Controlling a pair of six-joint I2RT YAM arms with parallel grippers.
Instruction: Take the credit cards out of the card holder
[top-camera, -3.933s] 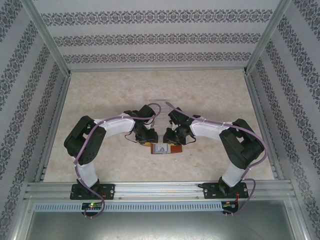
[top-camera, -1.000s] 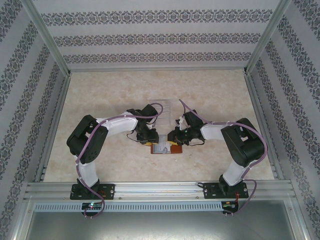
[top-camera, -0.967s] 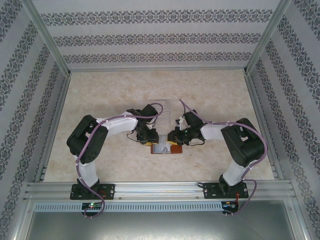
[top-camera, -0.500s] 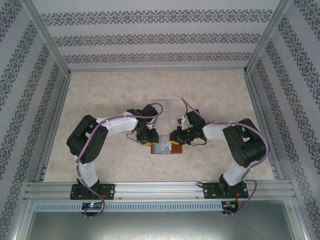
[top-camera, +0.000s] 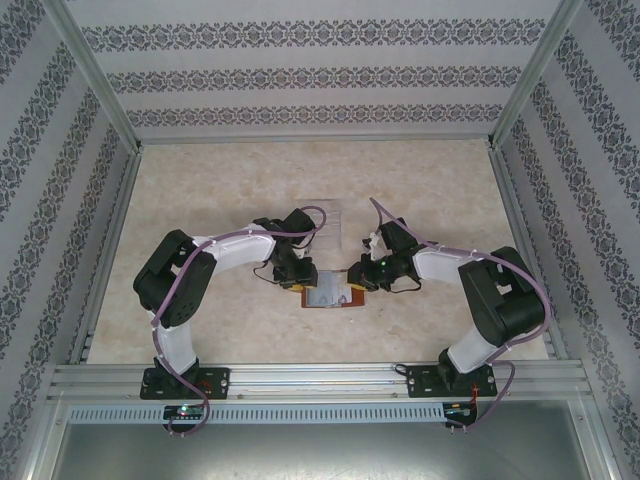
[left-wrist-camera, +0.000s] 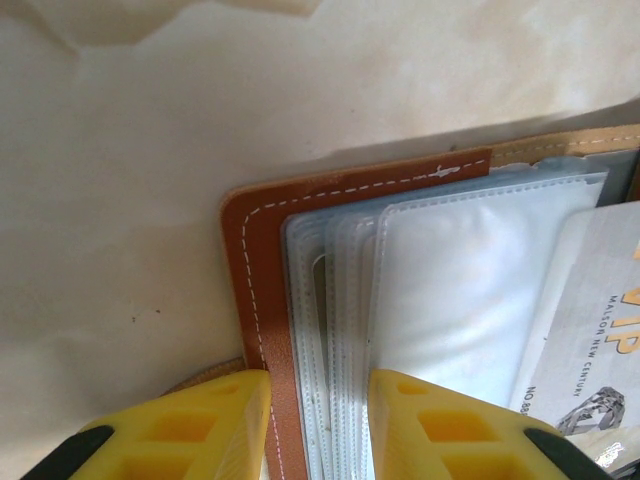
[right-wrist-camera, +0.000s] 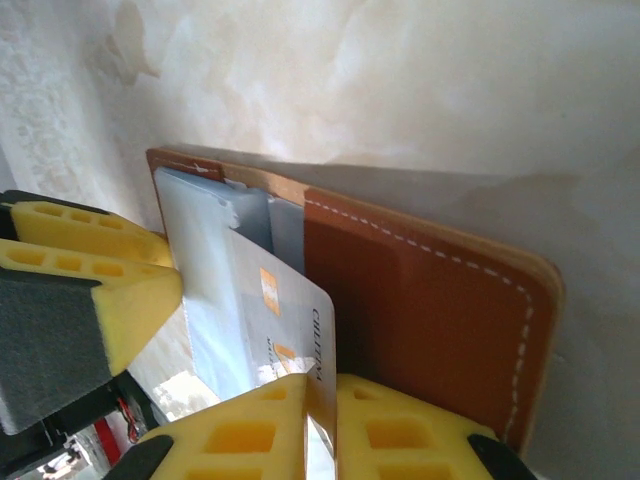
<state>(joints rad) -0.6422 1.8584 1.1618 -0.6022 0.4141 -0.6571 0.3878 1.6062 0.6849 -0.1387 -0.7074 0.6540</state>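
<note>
Tabletop (top-camera: 200, 200) bears card holder (top-camera: 330, 297) lying open, left-right.

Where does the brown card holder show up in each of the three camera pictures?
Top external: card holder at table centre, between the two grippers.
Left wrist: card holder at lower centre-right, its brown edge between the yellow fingers.
Right wrist: card holder fills centre-right.
Shared landmark: the pale card sticking out of the sleeves.

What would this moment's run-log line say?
left gripper: part open at card holder edge | right gripper: shut on credit card | card partly out
</note>
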